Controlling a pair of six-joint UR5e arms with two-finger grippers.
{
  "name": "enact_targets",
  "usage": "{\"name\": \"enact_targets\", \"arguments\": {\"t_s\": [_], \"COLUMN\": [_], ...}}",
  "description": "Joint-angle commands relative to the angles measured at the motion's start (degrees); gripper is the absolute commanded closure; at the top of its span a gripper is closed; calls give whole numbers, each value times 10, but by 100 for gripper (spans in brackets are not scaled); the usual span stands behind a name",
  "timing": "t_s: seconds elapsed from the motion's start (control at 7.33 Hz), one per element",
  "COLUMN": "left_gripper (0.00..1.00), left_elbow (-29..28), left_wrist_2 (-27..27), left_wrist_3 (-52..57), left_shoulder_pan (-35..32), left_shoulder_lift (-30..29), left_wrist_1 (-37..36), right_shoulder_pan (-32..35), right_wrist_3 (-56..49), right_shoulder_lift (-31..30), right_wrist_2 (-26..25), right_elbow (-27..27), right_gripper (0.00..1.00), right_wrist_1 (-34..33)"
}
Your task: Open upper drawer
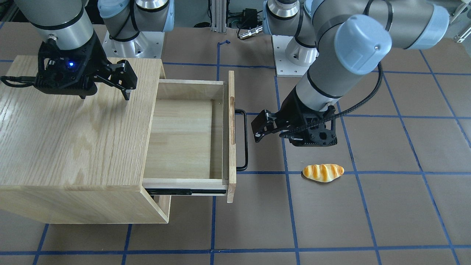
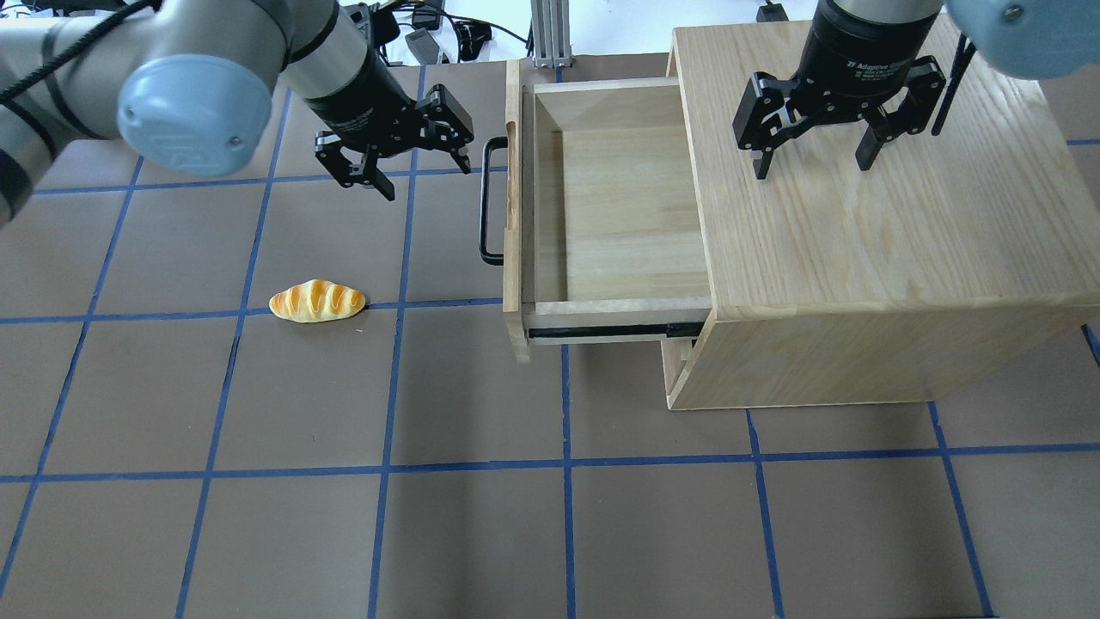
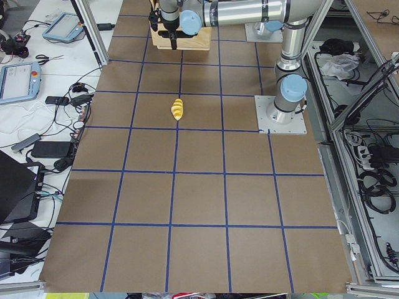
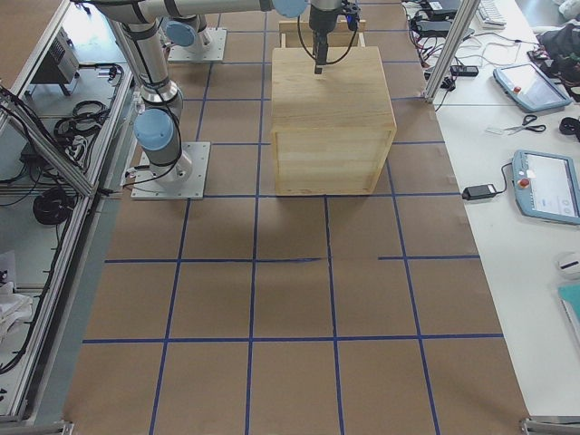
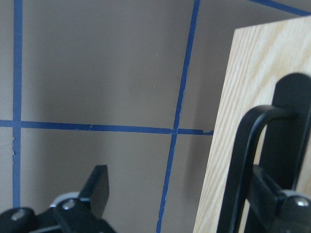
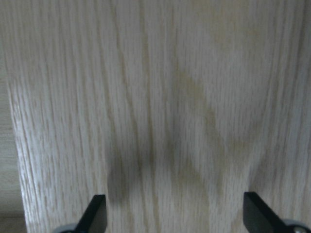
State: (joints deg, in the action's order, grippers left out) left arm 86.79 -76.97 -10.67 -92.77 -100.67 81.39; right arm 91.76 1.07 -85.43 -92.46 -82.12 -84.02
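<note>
While the upper drawer [image 2: 619, 215] sits pulled out, my left gripper [image 2: 425, 176] hangs spread beside its handle [image 2: 488, 202], right gripper [image 2: 812, 168] spread above the cabinet [image 2: 902, 249].

One cabinet [image 2: 902, 249], one upper drawer [image 2: 619, 215] with one black handle [image 2: 486, 206], and one bread roll [image 2: 317, 301] are counted on the surface [image 2: 481, 516]. Two hands are seen: left hand [image 2: 425, 178] and right hand [image 2: 814, 167].
</note>
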Motion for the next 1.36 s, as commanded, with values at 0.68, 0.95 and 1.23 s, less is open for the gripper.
{"name": "enact_targets", "arguments": {"t_s": [0.68, 0.95, 1.23], "left_gripper": [0, 0, 0], "left_elbow": [-14, -21, -13], "left_wrist_2": [-168, -147, -134], "left_wrist_3": [137, 149, 165], "left_shoulder_pan": [29, 38, 38], "left_shoulder_lift": [113, 102, 103], "left_wrist_1": [122, 101, 96], "right_shoulder_pan": [0, 0, 0], "right_wrist_3": [0, 1, 0], "right_shoulder_lift": [0, 0, 0], "right_wrist_2": [0, 0, 0], "right_elbow": [0, 0, 0], "right_gripper": [0, 0, 0], "right_wrist_1": [0, 0, 0]}}
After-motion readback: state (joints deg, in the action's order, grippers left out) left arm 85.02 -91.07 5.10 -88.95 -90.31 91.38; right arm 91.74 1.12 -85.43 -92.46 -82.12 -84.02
